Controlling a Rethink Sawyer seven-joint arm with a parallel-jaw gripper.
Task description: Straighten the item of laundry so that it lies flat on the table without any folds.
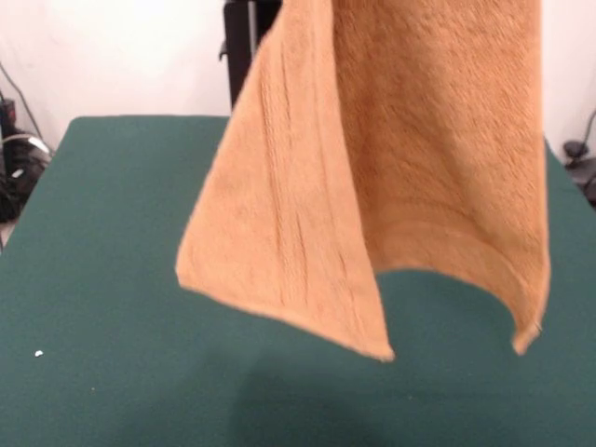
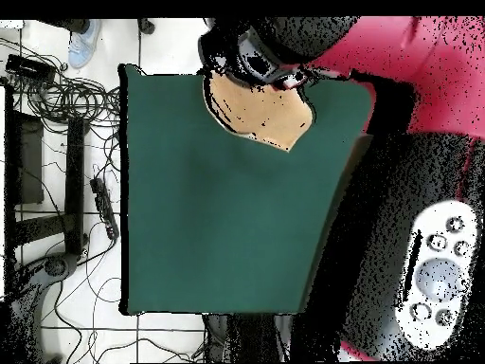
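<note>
The orange-tan towel (image 1: 372,168) hangs in the air over the dark green table (image 1: 112,279), running out of the front view at the top. It hangs in two folded flaps, with its lower corners a little above the cloth. In the overhead view the towel (image 2: 260,114) shows as a tan patch near the table's (image 2: 218,227) top edge, just under my gripper (image 2: 263,64). The gripper is shut on the towel's top and holds it up. Its fingers are hidden by the wrist and the cloth.
The black pedestal post (image 1: 244,47) stands behind the towel. Cables (image 1: 14,158) lie off the table's left side, and a small white speck (image 1: 38,354) lies on the cloth. In the overhead view, my red arm (image 2: 407,76) spans the right side and cables (image 2: 66,104) cover the floor.
</note>
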